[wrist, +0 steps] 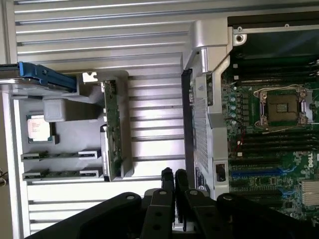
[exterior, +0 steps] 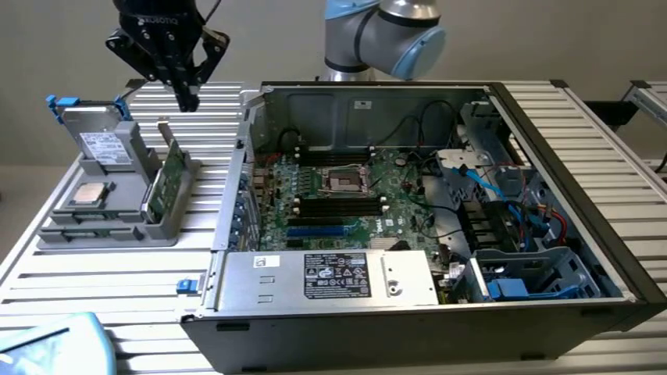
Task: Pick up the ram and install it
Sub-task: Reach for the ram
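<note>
The ram (wrist: 59, 156) sits on edge in the gray tray (exterior: 105, 241) at the exterior view's left. It looks light, thin, stiff and easy to break; pinch its flat sides. The gripper (exterior: 189, 103) hangs above, fingers together, holding nothing.

Grey wall (exterior: 542, 39), slatted metal table (exterior: 125, 289)

The black gripper (exterior: 187, 100) is hung up high at the exterior view's left, pointed straight down; its two fingers (wrist: 167, 180) are pressed close together; the arm's grey and blue joint (exterior: 388, 31) is seen near the top middle.
</note>
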Tool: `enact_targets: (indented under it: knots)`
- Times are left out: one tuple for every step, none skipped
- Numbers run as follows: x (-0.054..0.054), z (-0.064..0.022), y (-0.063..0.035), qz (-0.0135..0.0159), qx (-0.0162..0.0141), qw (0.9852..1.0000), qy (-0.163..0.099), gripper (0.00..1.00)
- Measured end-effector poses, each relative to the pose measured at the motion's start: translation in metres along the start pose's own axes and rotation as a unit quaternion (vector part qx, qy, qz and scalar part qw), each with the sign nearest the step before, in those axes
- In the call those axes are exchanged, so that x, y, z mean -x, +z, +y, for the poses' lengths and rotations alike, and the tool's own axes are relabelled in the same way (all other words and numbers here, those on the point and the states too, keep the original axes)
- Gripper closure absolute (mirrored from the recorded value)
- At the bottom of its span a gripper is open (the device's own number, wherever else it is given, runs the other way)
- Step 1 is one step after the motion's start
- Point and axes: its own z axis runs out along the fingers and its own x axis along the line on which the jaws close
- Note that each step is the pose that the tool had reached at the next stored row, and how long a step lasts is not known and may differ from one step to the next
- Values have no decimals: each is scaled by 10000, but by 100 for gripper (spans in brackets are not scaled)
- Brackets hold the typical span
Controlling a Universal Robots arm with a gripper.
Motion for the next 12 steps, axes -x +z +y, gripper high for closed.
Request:
enact_targets:
  knots:
    - [-45,-4,4,4,0,10000,0,84]
    - [-89,-7,8,9,-1,10000,-1,84]
    - [-135,-11,12,15,-1,10000,0,84]
    - [-178,-14,15,20,-2,10000,1,84]
    - [-223,-17,19,25,-2,10000,1,84]
    - [-269,-21,24,30,-2,10000,1,84]
    - [-314,-24,28,35,-3,10000,1,84]
    - [-359,-28,33,40,-3,10000,1,84]
    - [-404,-31,38,44,-3,10000,2,84]
    - [-449,-35,44,48,-4,10000,2,84]
    - [-496,-38,50,51,-4,10000,2,84]
    - [-542,-42,58,52,-4,10000,2,84]
